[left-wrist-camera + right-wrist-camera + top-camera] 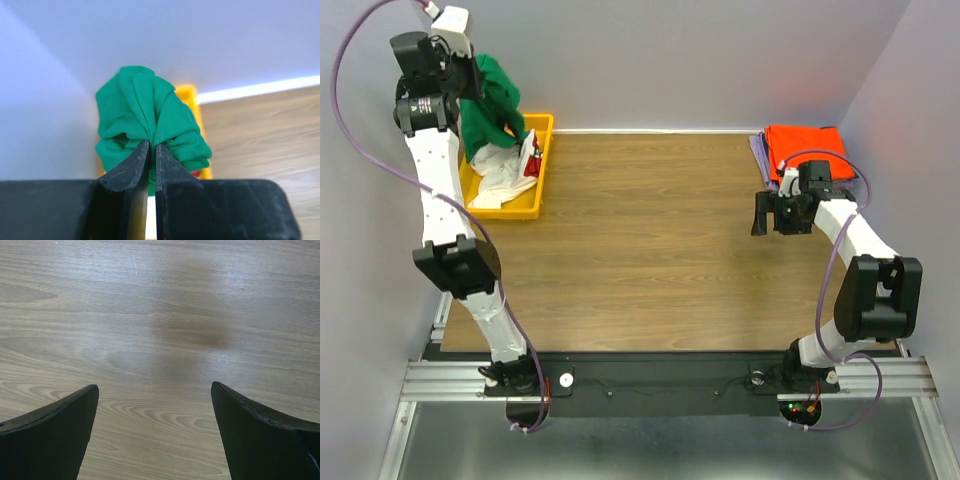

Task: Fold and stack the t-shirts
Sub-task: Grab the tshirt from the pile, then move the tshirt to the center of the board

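Observation:
A bright green t-shirt [492,100] hangs bunched above the yellow bin, and my left gripper [151,145] is shut on a fold of that green t-shirt [150,117]. A white t-shirt with red [510,165] lies crumpled in the bin. At the far right, an orange t-shirt [805,145] lies folded on top of a pale lavender one [757,152]. My right gripper [770,213] hovers open over bare wood just in front of that stack. In the right wrist view its fingertips [75,410] stand wide apart with nothing between them.
The yellow plastic bin [542,160] stands at the far left of the wooden table [640,250], against the back wall. Purple cables loop off both arms. Walls close in the table on the left, back and right.

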{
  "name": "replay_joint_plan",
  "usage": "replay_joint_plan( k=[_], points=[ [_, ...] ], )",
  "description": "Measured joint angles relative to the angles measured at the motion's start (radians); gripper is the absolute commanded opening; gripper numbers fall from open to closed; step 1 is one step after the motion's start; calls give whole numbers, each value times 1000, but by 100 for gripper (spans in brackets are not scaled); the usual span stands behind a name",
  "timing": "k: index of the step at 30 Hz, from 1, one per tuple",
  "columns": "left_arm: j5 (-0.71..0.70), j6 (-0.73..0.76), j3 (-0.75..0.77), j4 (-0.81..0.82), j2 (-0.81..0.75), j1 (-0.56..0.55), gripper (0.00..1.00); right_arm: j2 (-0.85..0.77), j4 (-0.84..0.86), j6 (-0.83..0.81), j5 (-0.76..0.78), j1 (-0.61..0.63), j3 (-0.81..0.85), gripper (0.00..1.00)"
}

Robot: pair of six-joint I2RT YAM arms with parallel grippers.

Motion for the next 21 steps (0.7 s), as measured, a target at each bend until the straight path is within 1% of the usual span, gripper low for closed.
replay_joint_plan(
  k=[2, 3, 6, 11, 15, 17, 18, 19, 21],
  points=[
    [34, -24, 3, 18, -64, -30, 0, -2, 0, 0, -3, 0, 0, 100],
    [47, -42, 5, 31, -98, -63, 0, -3, 0, 0, -3, 0, 0, 100],
    [83, -98, 12, 78, -177, -185, 0, -7, 0, 0, -6, 0, 0, 100],
    [141, -193, 6, 151, -232, -415, 0, -13, -9, 0, -5, 0, 11, 100],
    [185, -249, -56, 181, -245, -501, 0, -27, -24, -1, -3, -5, 28, 100],
    [220, -267, -146, 204, -261, -520, 0, -31, -29, -3, -1, -10, 43, 100],
    [238, -270, -198, 207, -270, -523, 2, -33, -31, -5, 0, -14, 51, 100],
    [257, -267, -274, 204, -282, -524, 16, -34, -34, -8, 3, -18, 59, 100],
    [276, -242, -426, 205, -309, -517, 32, -40, -43, -17, 6, -26, 72, 100]
  ],
)
